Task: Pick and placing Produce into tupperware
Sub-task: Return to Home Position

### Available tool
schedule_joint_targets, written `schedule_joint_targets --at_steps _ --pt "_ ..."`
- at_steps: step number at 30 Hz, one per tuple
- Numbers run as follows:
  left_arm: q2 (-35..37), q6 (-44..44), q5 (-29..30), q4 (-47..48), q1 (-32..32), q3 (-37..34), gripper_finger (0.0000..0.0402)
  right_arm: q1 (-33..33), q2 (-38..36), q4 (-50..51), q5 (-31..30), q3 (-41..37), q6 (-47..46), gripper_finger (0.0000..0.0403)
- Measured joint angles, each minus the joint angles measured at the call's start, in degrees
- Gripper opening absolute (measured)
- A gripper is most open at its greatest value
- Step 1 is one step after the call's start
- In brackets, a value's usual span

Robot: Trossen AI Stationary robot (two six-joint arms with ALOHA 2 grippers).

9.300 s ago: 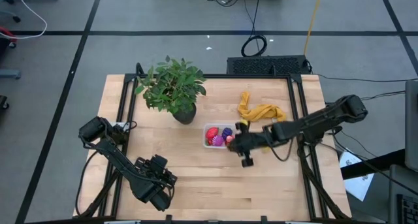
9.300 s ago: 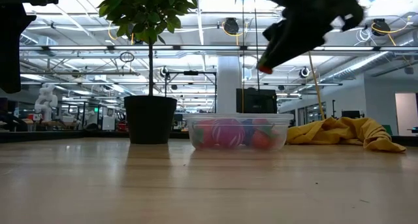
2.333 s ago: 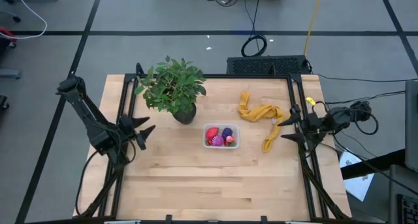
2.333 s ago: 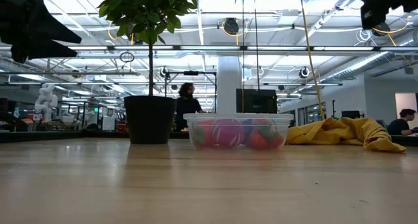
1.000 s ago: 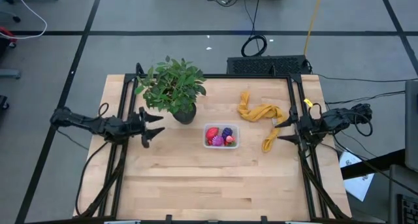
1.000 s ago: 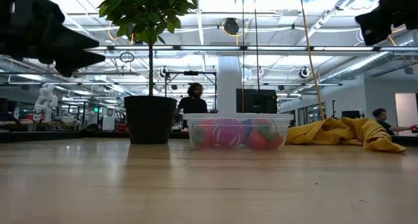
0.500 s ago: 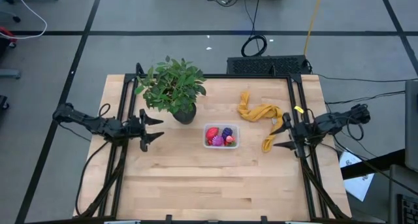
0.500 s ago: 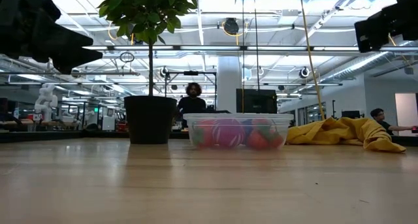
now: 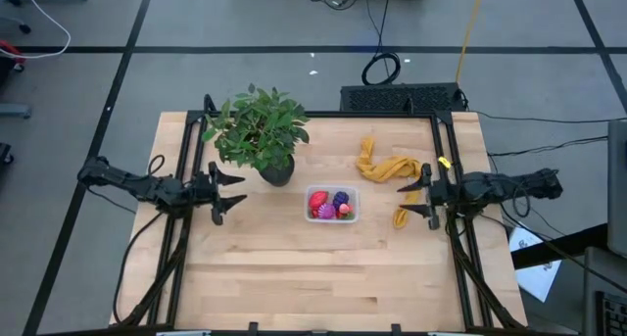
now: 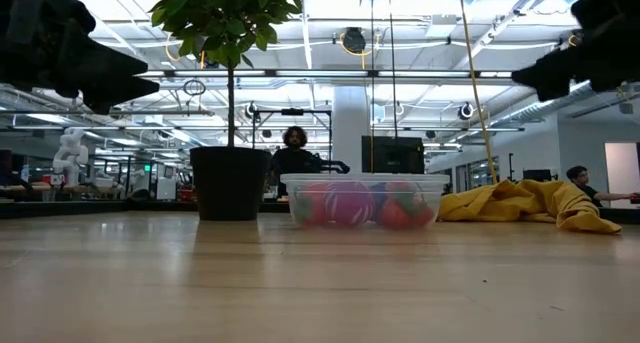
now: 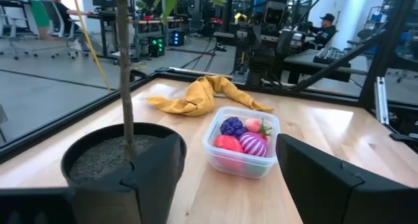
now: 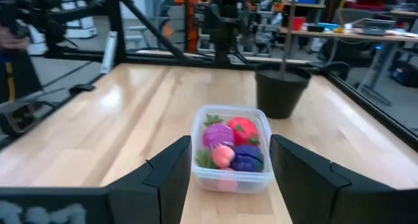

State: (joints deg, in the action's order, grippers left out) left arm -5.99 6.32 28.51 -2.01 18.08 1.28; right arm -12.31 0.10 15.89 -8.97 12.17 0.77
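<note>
Left gripper (image 9: 235, 191) hangs at the left centre of the high view, just beside the pot of the potted plant (image 9: 257, 130), fingers apart and empty. The right gripper (image 9: 404, 202) sits opposite at the right centre, near the lower tail of the yellow cloth (image 9: 390, 167), fingers likewise apart and holding nothing. Both point inward at the tupperware (image 9: 333, 187), which stands at the middle of the worktop (image 9: 294, 277), well apart from either. The produce (image 9: 331, 205) lies inside it: red, purple, magenta and pink pieces packed together, none seen loose on the boards. Judgement: filling appears complete, and the level, symmetrical poses at the worktop's sides suit a parked position, clear of the container so that nothing gets knocked.
</note>
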Motion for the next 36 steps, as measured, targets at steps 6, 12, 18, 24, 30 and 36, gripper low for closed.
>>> schedule_joint_targets --at_steps 6,12,18,24,30,36 --pt "0.0 -0.1 -0.3 0.0 -1.3 0.0 0.0257 3.7 0.0 -10.2 1.0 -7.0 -1.4 0.0197" --pt "-3.0 -1.4 -0.3 -1.5 -2.4 -0.6 0.0257 8.9 0.0 -10.6 5.8 -8.2 -2.7 0.0197" --pt "-4.5 -1.3 -0.6 -1.7 -5.4 -0.6 0.0257 14.1 0.0 -9.6 10.4 -8.3 -3.1 0.0197" --pt "-3.7 -1.6 -4.9 -2.0 -6.4 -0.7 0.0257 16.3 0.1 -9.7 14.7 -8.3 -3.5 0.0197" --pt "-3.7 -3.9 -2.5 -4.0 -6.5 -0.7 0.0257 16.4 0.1 -9.6 15.2 -8.4 -3.4 0.0197" --pt "-3.7 -4.6 -3.1 -4.9 -6.9 -0.7 0.0258 16.4 0.1 -9.7 15.3 -8.4 -3.1 0.0197"
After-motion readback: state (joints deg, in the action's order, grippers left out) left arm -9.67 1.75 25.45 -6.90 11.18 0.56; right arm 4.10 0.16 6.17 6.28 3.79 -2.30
